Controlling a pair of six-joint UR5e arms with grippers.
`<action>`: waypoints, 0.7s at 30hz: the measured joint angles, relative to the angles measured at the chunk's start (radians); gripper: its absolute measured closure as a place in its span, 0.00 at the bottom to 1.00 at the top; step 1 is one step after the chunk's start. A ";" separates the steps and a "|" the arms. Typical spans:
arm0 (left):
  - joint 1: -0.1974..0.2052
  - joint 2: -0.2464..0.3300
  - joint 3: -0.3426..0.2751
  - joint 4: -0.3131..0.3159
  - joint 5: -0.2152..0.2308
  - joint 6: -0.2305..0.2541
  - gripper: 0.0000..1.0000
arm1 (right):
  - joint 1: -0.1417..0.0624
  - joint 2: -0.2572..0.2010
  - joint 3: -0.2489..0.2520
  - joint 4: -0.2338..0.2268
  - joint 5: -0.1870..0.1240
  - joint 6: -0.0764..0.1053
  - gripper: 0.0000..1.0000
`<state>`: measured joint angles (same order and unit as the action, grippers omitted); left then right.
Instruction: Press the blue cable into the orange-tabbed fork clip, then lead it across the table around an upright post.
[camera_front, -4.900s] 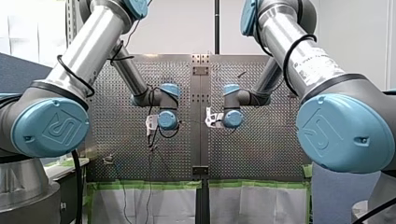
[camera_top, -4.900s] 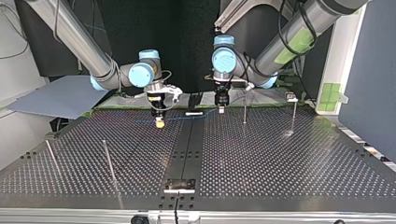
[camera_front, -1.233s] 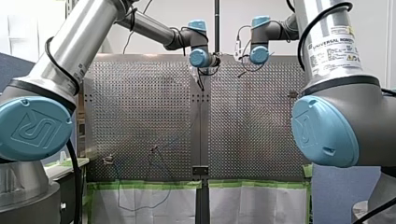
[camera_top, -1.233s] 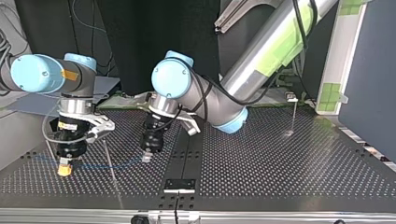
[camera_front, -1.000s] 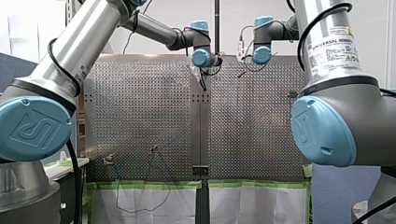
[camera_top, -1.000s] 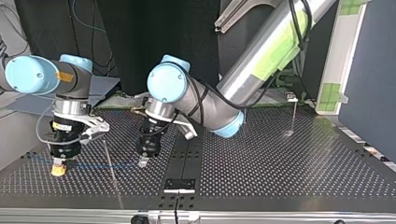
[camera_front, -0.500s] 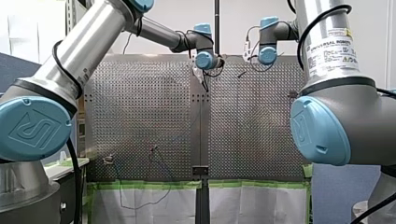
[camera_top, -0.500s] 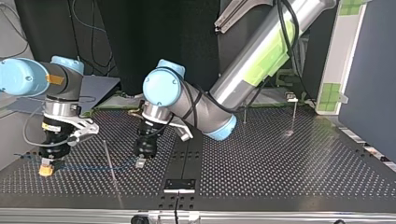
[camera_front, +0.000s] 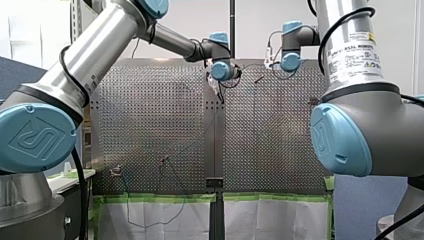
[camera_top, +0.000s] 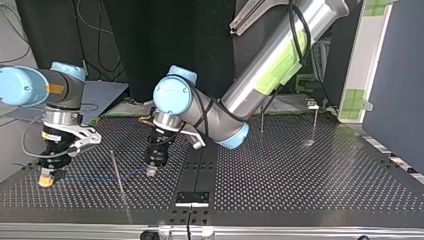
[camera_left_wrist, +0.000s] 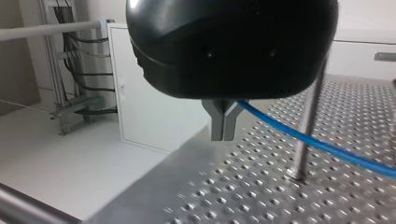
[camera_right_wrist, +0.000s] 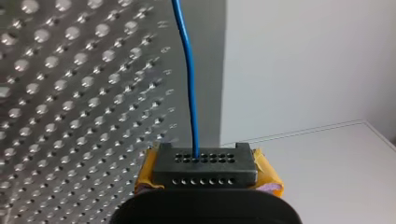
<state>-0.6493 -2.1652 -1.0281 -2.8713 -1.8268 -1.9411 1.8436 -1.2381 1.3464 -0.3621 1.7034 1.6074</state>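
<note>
the blue cable (camera_top: 100, 176) hangs low over the perforated table (camera_top: 300, 190), drawn in a shallow line between the two grippers towards the top view's left. my right gripper (camera_top: 46, 179), the one with yellow pads, is pinched tight on one end of that span. its own wrist view shows the cable rising straight out from between the pads. my left gripper (camera_top: 151, 171) is clamped on the cable too, its metal fingers (camera_left_wrist: 223, 123) pressed narrow together, with the blue line running out from them past a thin upright post (camera_left_wrist: 306, 126). in the top view that post stands between the two grippers and the cable crosses it, but i cannot tell for sure which side it passes.

it looks light and thin, and soft enough to sag or kink wherever nothing holds it, so i'd judge it goes only where the two holds carry it. the jacket looks smooth and would likely slide through a loose pinch. a firm grip with gentle tension seems right, and a hard pull seems the thing to avoid. the best places to hold it, to my eye, are close on either side of the post, so the bend forms there and nowhere else.
</note>
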 joint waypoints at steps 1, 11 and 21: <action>0.001 -0.006 0.000 0.000 0.000 0.002 1.00 | -0.001 0.003 0.001 0.000 0.000 0.002 1.00; 0.002 -0.049 0.000 0.010 -0.004 0.012 1.00 | -0.007 0.025 0.009 0.001 -0.004 0.013 1.00; 0.003 -0.055 0.000 0.014 -0.007 0.013 1.00 | -0.009 0.056 0.068 -0.003 -0.001 0.014 1.00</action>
<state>-0.6460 -2.2201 -1.0282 -2.8570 -1.8336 -1.9284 1.8342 -1.1820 1.4140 -0.3651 1.7022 1.6217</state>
